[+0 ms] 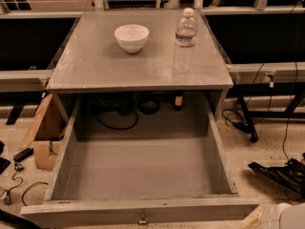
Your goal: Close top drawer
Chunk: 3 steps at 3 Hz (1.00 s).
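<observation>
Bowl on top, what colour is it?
White bowl, camera view. Gripper low right, beside top drawer.

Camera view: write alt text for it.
The top drawer of the grey cabinet stands pulled wide open. The robot's hand is low at the right, beside the drawer and apart from it. A white bowl and a water bottle stand on top.

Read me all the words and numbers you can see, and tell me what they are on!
No text here can be read.
water bottle: it has a label band, but its print cannot be made out.
white bowl, table top, top drawer, cardboard box: no writing shows.
gripper, low at the right beside the open top drawer: no markings show.
</observation>
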### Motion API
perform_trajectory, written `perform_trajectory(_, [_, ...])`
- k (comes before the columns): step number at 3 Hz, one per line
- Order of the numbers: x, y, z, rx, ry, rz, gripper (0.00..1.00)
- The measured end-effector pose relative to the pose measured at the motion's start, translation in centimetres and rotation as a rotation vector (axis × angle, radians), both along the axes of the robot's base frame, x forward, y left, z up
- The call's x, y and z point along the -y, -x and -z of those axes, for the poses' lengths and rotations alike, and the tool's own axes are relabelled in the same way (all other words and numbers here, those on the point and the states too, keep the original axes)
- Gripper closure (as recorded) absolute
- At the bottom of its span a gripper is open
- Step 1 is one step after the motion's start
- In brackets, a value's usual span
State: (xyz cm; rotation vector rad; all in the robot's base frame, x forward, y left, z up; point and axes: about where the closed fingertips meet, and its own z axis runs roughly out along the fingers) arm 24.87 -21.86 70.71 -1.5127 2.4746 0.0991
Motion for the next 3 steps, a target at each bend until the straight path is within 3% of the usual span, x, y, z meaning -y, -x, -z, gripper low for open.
perform_trajectory(1, [-1.6,-1.0,5.3,0.02,-0.061,-0.063,1.0])
perform_trajectory(3, [-4.8,-5.8,10.5,0.12,-0.145,-0.163,1.0])
